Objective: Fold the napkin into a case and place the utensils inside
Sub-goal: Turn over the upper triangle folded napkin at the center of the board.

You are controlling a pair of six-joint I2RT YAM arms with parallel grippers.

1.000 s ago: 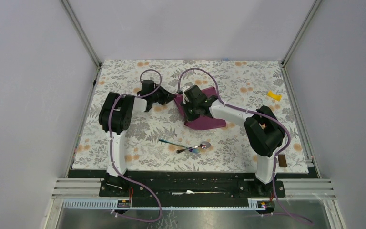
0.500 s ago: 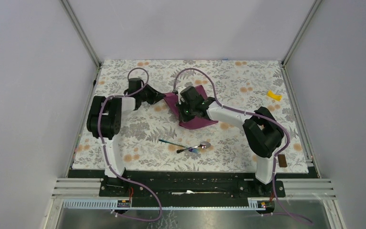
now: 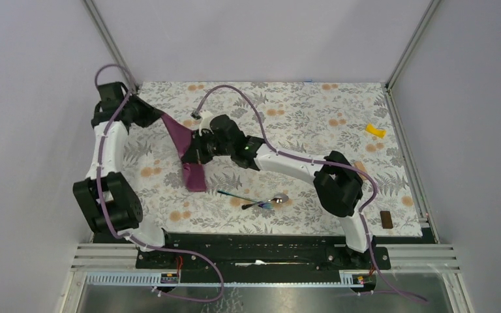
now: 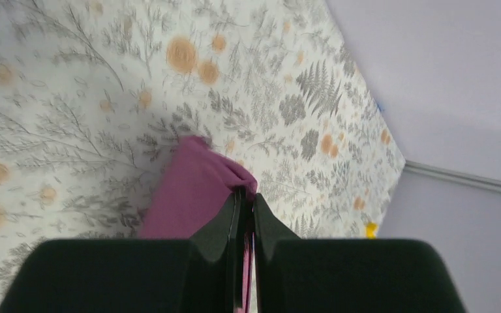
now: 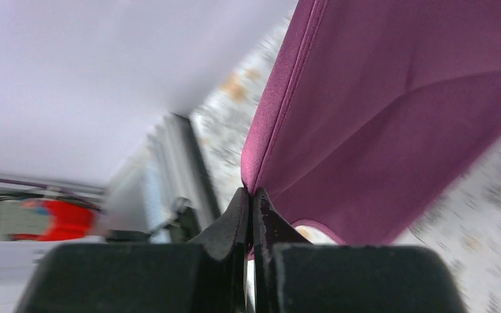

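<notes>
The dark purple napkin (image 3: 194,176) is lifted at the left of the table, stretched between both grippers with its lower end trailing on the cloth. My left gripper (image 3: 159,118) is shut on its far upper corner; in the left wrist view the napkin (image 4: 192,195) bunches at the left gripper (image 4: 246,195). My right gripper (image 3: 197,151) is shut on a hemmed edge of the napkin (image 5: 398,117), which fans out from the right gripper (image 5: 251,193). The utensils lie in the near middle: a thin bluish-handled piece (image 3: 234,194) and a silver spoon (image 3: 275,198), untouched.
A floral tablecloth (image 3: 313,117) covers the table. A small yellow piece (image 3: 375,131) lies at the back right and shows in the left wrist view as the yellow piece (image 4: 368,229). A small brown block (image 3: 385,219) sits near the front right edge.
Both arms have swung left, carrying the napkin from the middle back of the table to the left side. The left arm now reaches the far left corner. The utensils have not moved.
</notes>
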